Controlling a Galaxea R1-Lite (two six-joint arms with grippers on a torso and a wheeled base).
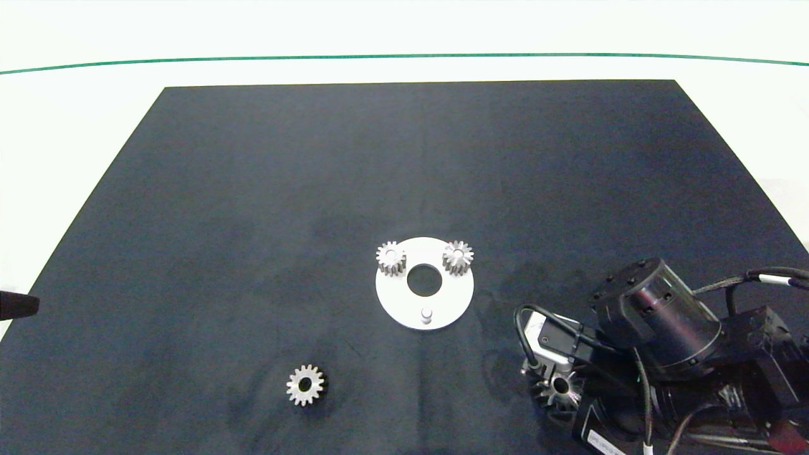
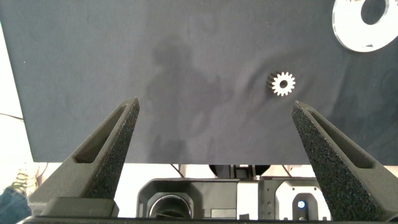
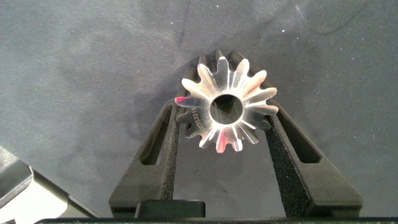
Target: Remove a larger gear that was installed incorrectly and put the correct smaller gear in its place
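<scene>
The right gripper (image 3: 227, 121) is sitting low at the near right of the black mat (image 1: 253, 189), its two fingers (image 3: 163, 149) pressing in on either side of the larger gear (image 3: 227, 102). The right wrist view is showing that gear face-on between the pads, its long pointed teeth fanning out around the centre hole, with the mat close beneath it; whether it is touching the mat I cannot tell. In the head view the same gear (image 1: 559, 392) is peeking out from under the dark wrist, well to the right of the white disc (image 1: 392, 300).

The smaller gear (image 1: 306, 385) is lying flat and alone on the mat at the near left, apart from both grippers. The left wrist view is also catching it (image 2: 283, 84), lying on the mat ahead of the left gripper (image 2: 214, 112), whose fingers (image 2: 109, 146) are standing wide apart with nothing between them. That arm is waiting at the mat's left edge, only a dark tip (image 1: 18, 305) showing in the head view.

Farther in, at mid-mat, the disc is lying flat with a round hole through its middle. A short peg (image 1: 426, 314) is standing bare on its near rim. On its far rim two small gears are sitting, one left (image 1: 390, 258) and one right (image 1: 457, 256)
</scene>
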